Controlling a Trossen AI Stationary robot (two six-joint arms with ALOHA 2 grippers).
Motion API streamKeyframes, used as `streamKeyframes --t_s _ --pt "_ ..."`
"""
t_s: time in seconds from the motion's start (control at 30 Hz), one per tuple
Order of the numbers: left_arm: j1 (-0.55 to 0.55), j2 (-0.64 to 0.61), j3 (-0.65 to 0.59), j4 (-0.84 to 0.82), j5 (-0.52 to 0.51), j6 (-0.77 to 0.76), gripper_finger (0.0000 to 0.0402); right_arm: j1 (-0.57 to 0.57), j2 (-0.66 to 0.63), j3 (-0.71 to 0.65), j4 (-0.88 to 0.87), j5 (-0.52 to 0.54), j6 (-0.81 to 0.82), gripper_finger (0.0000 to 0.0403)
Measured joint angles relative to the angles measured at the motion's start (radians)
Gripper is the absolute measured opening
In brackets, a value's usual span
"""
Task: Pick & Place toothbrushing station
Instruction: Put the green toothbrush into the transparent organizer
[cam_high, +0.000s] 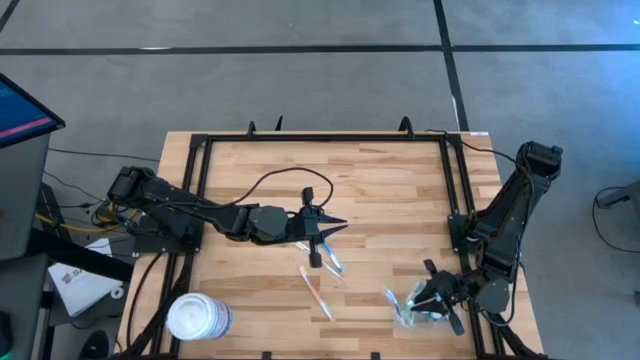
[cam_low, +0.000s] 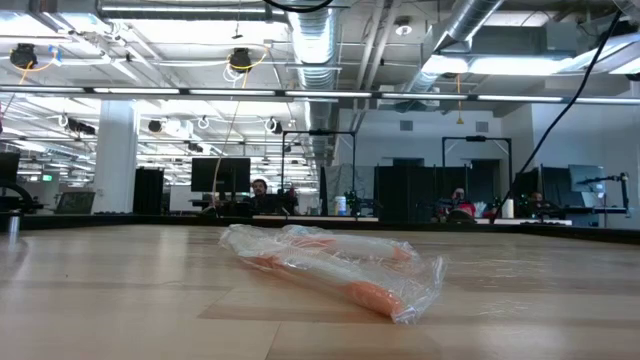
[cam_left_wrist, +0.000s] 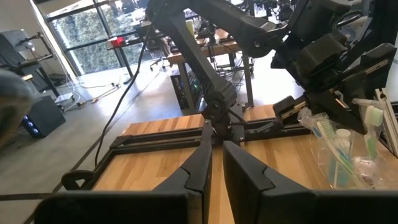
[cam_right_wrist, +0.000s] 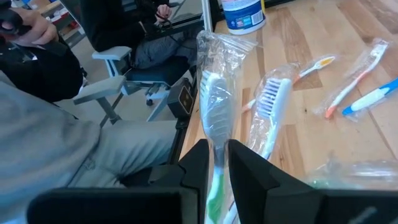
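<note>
While the left arm lies stretched across the middle of the wooden surface (cam_high: 380, 190), its tool (cam_high: 335, 228) points toward the right side with the two dark fingers (cam_left_wrist: 199, 168) pressed nearly together and nothing between them. The right arm is folded down at the near right corner, and its tool (cam_high: 432, 305) sits at the toothbrushing station (cam_high: 410, 305), a small clear plastic holder standing close to the surface's front edge. In the left wrist view the holder (cam_left_wrist: 345, 155) appears as a see-through box with wrapped toothbrushes standing up in it, the right tool just above and beside it. In the right wrist view the right tool's fingers (cam_right_wrist: 199, 165) stand a narrow gap apart on either side of a green-and-white toothbrush in a clear wrapper (cam_right_wrist: 214, 106); whether they pinch it or only flank it cannot be told. A second wrapped brush with white bristles (cam_right_wrist: 270, 106) leans beside it.

Loose toothbrushes lie between the two arms: a blue-handled one (cam_high: 330, 258) just beside the left tool and a pale wrapped one (cam_high: 316, 292) nearer the front. Orange toothbrushes in crinkled clear wrappers lie in the middle of the low view. A white round tub (cam_high: 198, 317) stands at the near left corner.
</note>
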Motion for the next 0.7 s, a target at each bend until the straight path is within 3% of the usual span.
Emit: streamKeyframes --t_s 0.7 --pt "0.000 0.000 0.000 -0.020 0.000 0.000 0.0033 -0.006 -0.034 0.002 0.002 -0.078 -0.003 0.0052"
